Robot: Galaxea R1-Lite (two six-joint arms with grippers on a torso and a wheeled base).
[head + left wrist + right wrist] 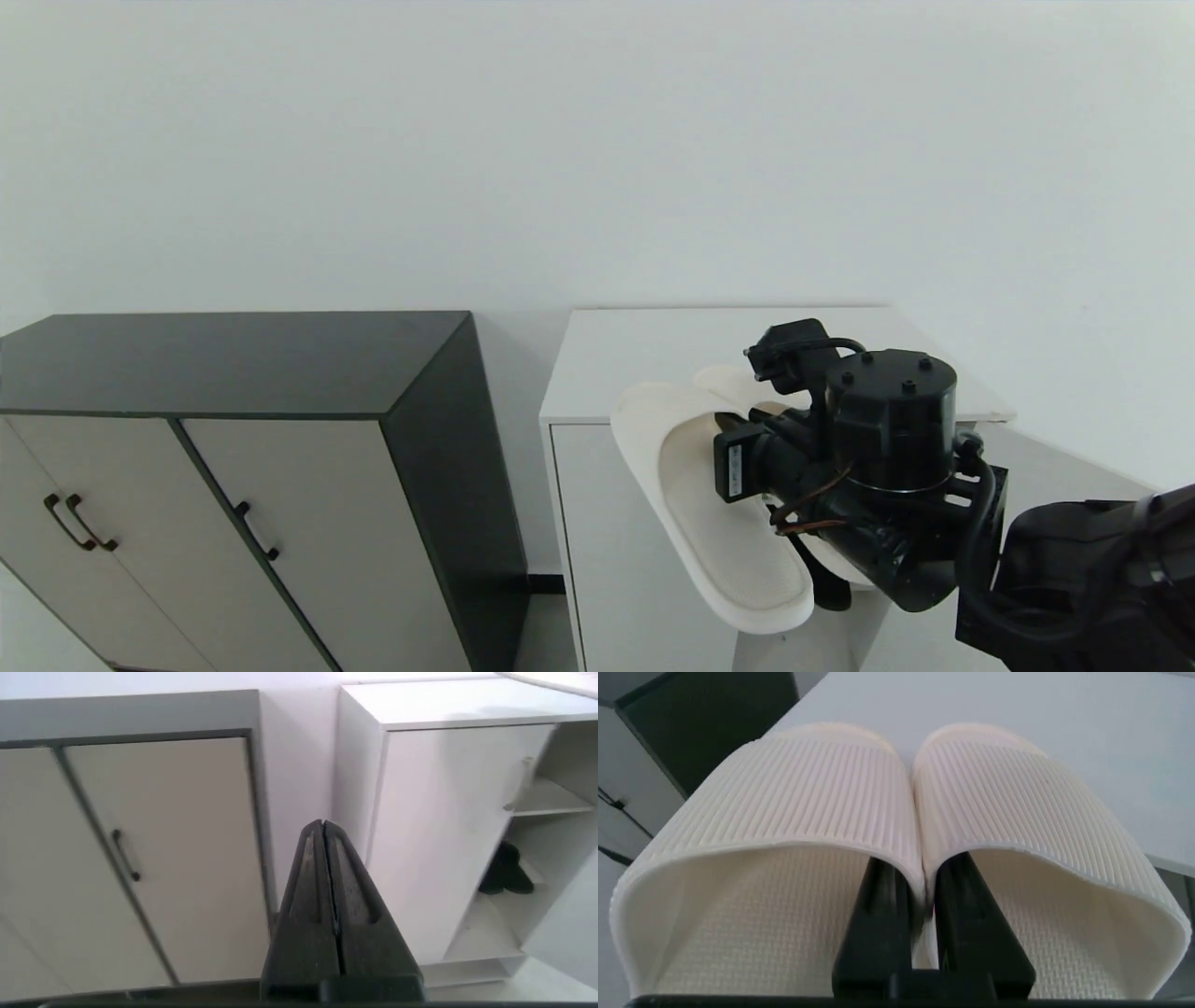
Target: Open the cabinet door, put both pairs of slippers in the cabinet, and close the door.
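One pair of cream slippers (719, 523) is up in the air, hanging in front of the white cabinet (709, 341) on the right gripper (920, 873). The wrist camera shows the grip: one finger is under each strap, and the jaws are clamped on the two inner strap walls pressed side by side. Both slippers ride as a single bundle, their long soles drooping downward.

Over on the other arm, the left gripper (324, 835) hangs low facing the cabinet fronts, its jaws pressed together on nothing. From there one side of the white cabinet stands open. A dark pair (507, 870) sits low inside, beneath a shelf (547, 798), which looks like the first pair already home. The dark cabinet (233, 359) next door has its doors shut.

My read is that the door is open, one pair is stowed, and the second pair is in transit. The next move calls for swinging the bundle around to the open side and lowering it onto free shelf space clear of the dark pair. The soles need to level out so they land flat before the jaws part. After that only the door is left to close, and the idle left arm looks well placed for that.
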